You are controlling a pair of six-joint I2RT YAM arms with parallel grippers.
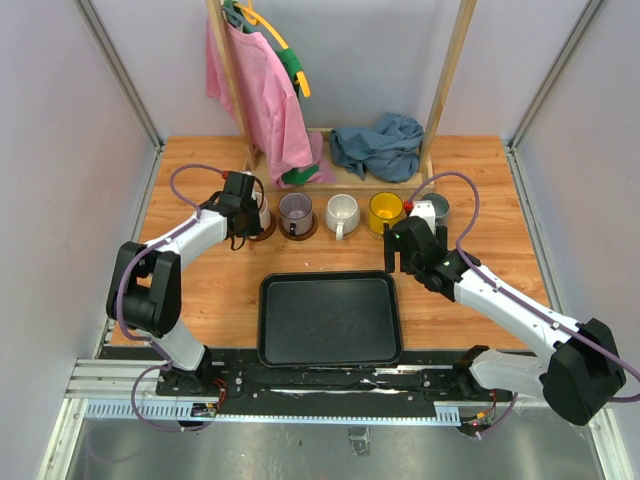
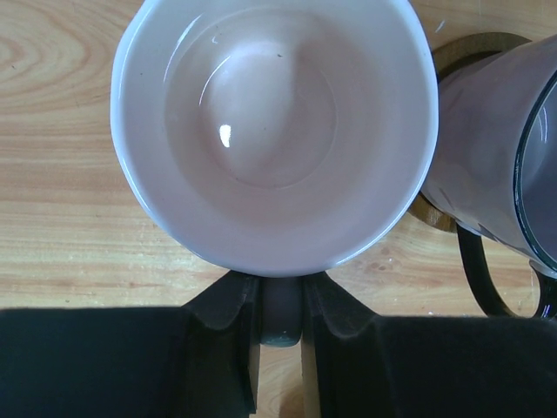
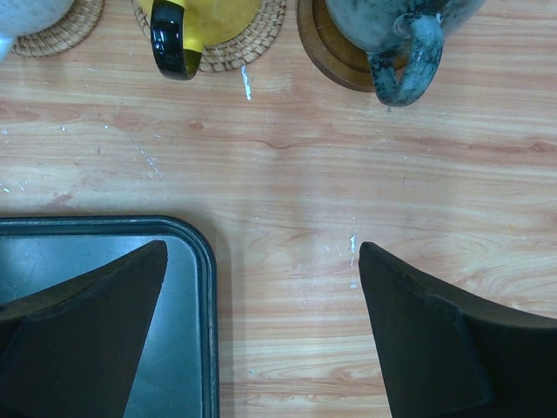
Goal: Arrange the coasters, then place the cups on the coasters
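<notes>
Five cups stand in a row on coasters at the back of the table. My left gripper (image 1: pixel 243 207) (image 2: pixel 280 331) is shut on the dark handle (image 2: pixel 280 315) of the pink cup (image 1: pixel 263 212) (image 2: pixel 274 131), which rests on a dark coaster (image 1: pixel 262 234). Beside it the purple-grey cup (image 1: pixel 296 210) (image 2: pixel 496 157) sits on a dark wooden coaster (image 2: pixel 435 216). Then come the white cup (image 1: pixel 342 210), the yellow cup (image 1: pixel 385 210) (image 3: pixel 209 10) on a woven coaster (image 3: pixel 254 39), and the grey-blue cup (image 1: pixel 437 210) (image 3: pixel 392 17) on a dark coaster (image 3: pixel 335 63). My right gripper (image 1: pixel 408 246) (image 3: pixel 261 261) hangs open and holds nothing, in front of the yellow cup.
A black rectangular tray (image 1: pixel 330 320) (image 3: pixel 87 244) lies near the front, its right corner under my right gripper. Behind the cups stands a wooden rack with a pink cloth (image 1: pixel 265 90) on a hanger, and a crumpled blue cloth (image 1: pixel 378 145) lies at its base.
</notes>
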